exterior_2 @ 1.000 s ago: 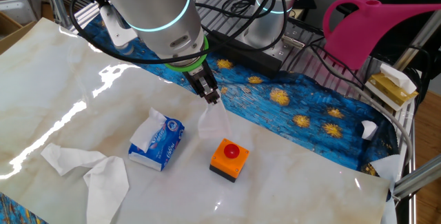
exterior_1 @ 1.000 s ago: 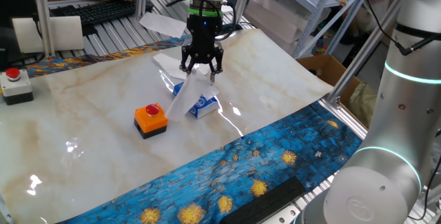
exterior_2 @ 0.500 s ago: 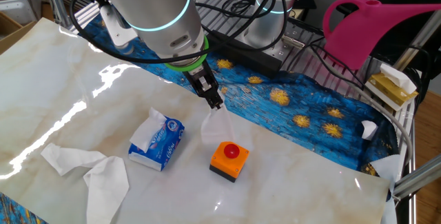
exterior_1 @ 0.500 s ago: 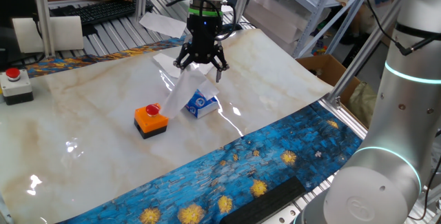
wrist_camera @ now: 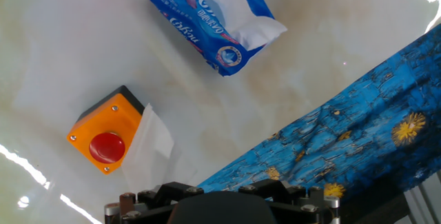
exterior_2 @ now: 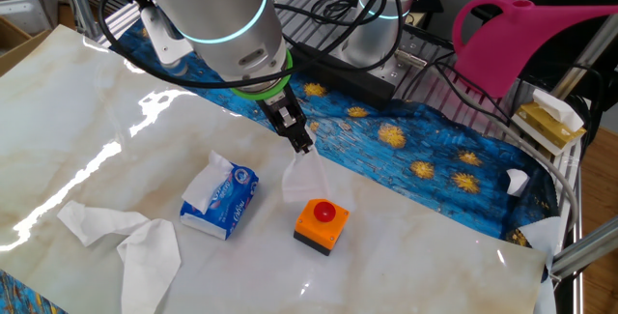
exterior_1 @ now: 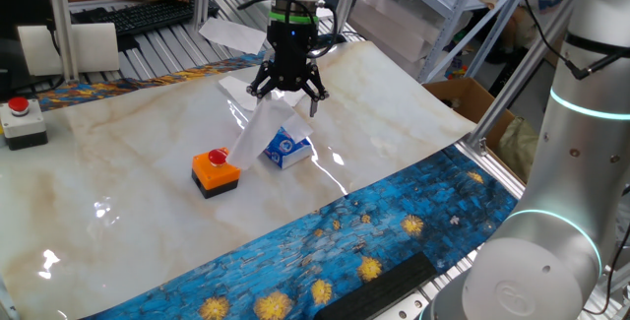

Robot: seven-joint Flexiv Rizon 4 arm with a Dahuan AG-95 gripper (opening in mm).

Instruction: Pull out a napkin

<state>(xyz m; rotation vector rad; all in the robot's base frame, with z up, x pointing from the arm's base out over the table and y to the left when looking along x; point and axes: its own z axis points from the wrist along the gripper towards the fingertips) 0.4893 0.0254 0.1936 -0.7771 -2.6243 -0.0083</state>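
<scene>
One napkin (exterior_2: 307,177) hangs free of the carton (exterior_2: 220,198), claw (exterior_2: 302,146) apparently spread. Risk: sheet drapes over the orange button box (exterior_2: 321,224) on the tabletop (exterior_2: 97,130).

The napkin (exterior_2: 305,175) is a thin white sheet, hanging loose and clear of the carton. Its lower edge drapes beside the orange button box.

The table (exterior_2: 87,111) has a glossy, smooth marble-look surface that reflects the lights. The napkin (exterior_2: 303,175) is thin, matt, translucent white paper. The carton (exterior_2: 224,201) is glossy printed blue packaging. The button box (wrist_camera: 107,138) at 7 to 8 o'clock of the carton in the hand view is smooth orange plastic. The gripper (exterior_1: 286,92) is matt black.
</scene>
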